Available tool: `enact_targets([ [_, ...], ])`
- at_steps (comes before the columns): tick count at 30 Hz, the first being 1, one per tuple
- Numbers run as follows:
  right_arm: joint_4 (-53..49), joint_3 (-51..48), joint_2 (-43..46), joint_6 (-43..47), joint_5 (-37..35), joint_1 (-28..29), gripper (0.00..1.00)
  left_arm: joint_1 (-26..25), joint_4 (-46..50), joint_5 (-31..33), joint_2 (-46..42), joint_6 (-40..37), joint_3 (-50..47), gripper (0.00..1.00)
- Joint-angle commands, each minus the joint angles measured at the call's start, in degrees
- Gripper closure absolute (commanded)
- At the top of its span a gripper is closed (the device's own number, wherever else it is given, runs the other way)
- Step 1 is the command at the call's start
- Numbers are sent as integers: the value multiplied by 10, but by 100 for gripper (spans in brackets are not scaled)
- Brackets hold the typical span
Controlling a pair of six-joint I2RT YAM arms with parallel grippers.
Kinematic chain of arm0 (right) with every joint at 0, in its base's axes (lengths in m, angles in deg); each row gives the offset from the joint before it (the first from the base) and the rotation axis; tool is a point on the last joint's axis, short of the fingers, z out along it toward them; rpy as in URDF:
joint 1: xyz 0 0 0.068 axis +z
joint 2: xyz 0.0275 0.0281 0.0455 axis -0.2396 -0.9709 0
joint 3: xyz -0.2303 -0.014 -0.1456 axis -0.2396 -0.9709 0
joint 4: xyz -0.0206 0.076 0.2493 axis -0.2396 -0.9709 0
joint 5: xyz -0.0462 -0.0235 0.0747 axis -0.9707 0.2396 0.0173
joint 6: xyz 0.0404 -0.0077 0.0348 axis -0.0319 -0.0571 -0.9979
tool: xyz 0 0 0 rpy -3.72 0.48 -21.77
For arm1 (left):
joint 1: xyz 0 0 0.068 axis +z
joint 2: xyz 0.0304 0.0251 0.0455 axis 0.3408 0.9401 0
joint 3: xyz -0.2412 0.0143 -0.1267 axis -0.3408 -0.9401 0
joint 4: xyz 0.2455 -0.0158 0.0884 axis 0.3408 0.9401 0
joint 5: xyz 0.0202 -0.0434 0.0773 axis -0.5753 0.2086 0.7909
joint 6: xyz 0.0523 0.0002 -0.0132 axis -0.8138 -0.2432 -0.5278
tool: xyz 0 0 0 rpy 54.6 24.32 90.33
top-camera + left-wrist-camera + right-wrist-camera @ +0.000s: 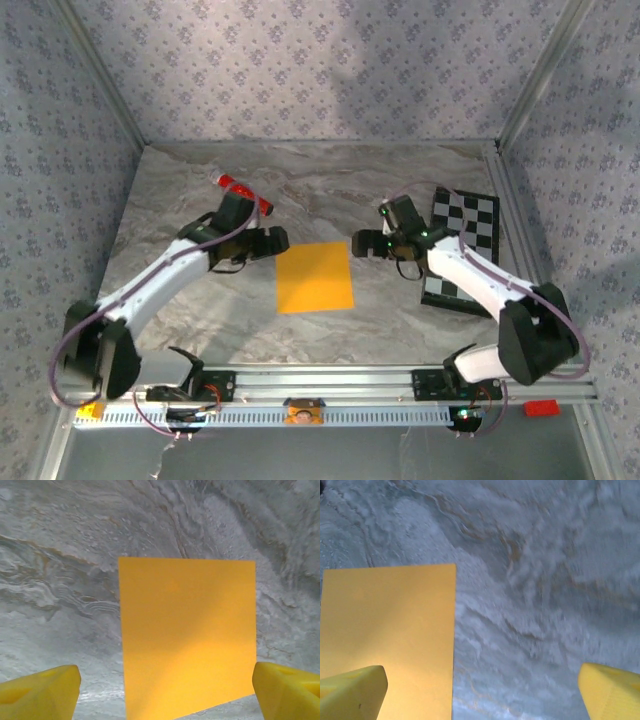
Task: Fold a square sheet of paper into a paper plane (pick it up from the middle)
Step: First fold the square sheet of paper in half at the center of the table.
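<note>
The left gripper [165,692], yellow jaws spread wide, hovers over a thin orange-yellow square sheet of paper [187,630] on the grey marbled table [60,605]; the right gripper [482,690], also agape, straddles its edge.

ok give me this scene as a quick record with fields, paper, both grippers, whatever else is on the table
paper: square sheet of paper, orange-yellow, flat and unfolded on the marble table
left gripper: open, empty, near the sheet's far left corner
right gripper: open, empty, near its far right corner
other: red cylinder behind the left gripper; checkered board partly under the right arm
</note>
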Motion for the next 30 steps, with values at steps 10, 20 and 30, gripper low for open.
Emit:
enact_targets([
  [10,50,-57,98,-161,-41,18,0,-98,79,49,196,27,175,21],
  [20,23,-59,73,-142,21,-14,0,-156,101,88,285,76,237,26],
  [30,9,-44,14,-133,50,-28,0,-169,99,83,297,107,214,35],
])
